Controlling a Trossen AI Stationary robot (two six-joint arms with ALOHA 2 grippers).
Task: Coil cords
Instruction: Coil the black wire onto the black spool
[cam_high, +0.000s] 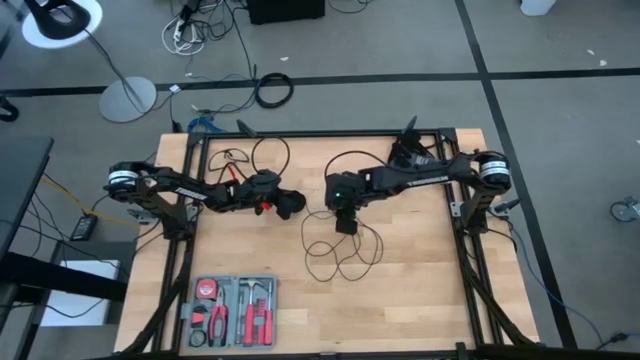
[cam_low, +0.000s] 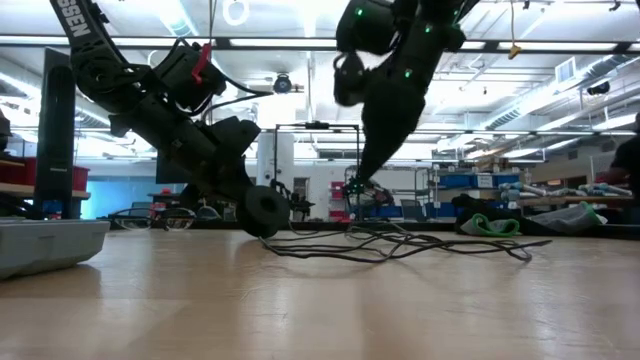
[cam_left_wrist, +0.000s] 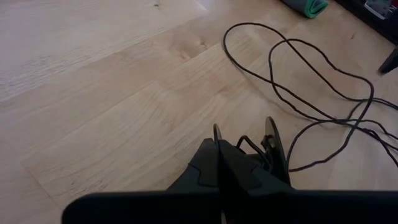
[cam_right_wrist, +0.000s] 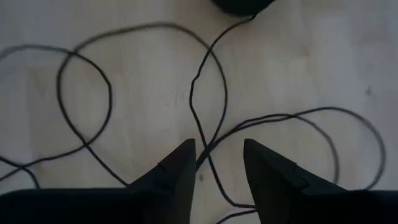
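Thin cord being worked on the wooden table (cam_high: 420, 290)

The puck (cam_low: 264, 208) is being clenched by the left gripper (cam_high: 291, 204); the right gripper (cam_right_wrist: 219, 163) is being held released over the cord (cam_right_wrist: 208, 93) loops.

The table (cam_high: 420, 290) is pale, smooth wood with a faint grain and a soft sheen. The cord (cam_right_wrist: 205, 81) looks like thin, matt black rubber or plastic. The right gripper's (cam_right_wrist: 219, 163) fingers look like matt black plastic.
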